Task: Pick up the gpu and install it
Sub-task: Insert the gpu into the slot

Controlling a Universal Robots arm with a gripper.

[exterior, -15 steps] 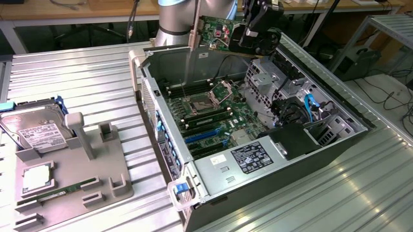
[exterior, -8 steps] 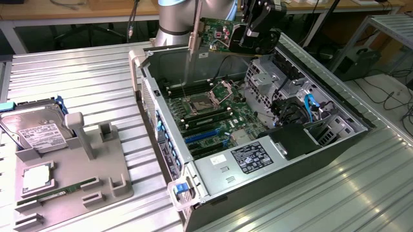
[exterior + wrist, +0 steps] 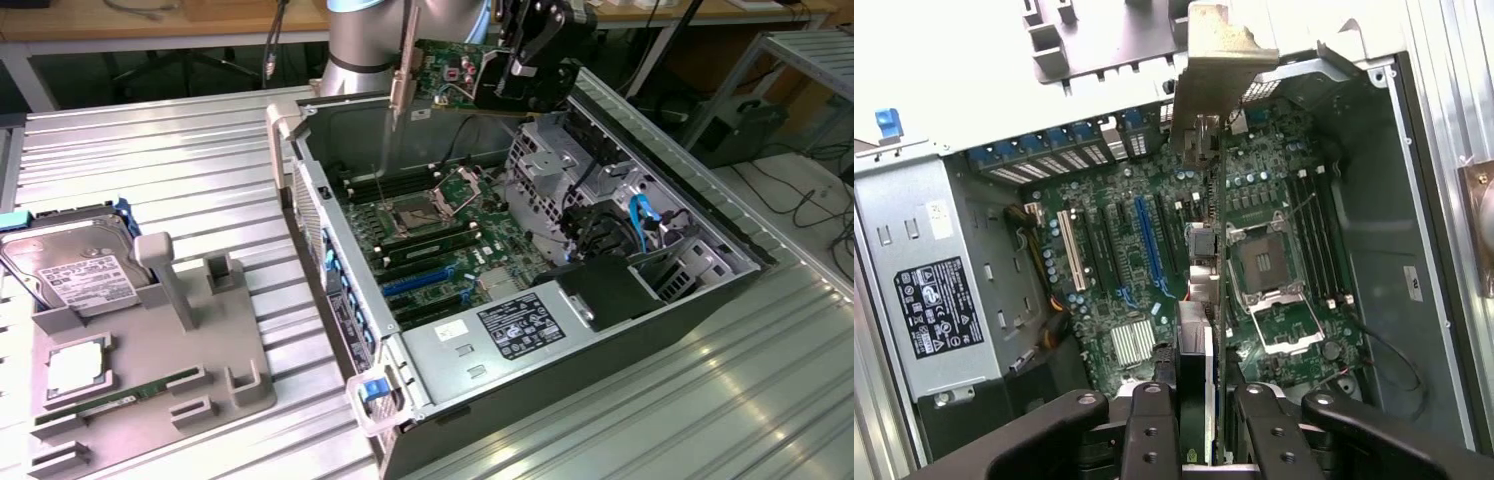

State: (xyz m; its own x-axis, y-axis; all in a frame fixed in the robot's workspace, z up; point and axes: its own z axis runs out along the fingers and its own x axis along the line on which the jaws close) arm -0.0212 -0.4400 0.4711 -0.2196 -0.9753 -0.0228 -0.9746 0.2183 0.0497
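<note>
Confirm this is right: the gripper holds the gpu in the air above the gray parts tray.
Not right. The gripper holds the gpu in the air above the open computer case, not the gray parts tray, as the exterior view shows.

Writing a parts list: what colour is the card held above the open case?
Green card, silver end bracket; clearest in the exterior view.

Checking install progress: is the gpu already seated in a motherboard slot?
No, the gpu hangs in the end effector's grip above the open case, clear of the motherboard.
</note>
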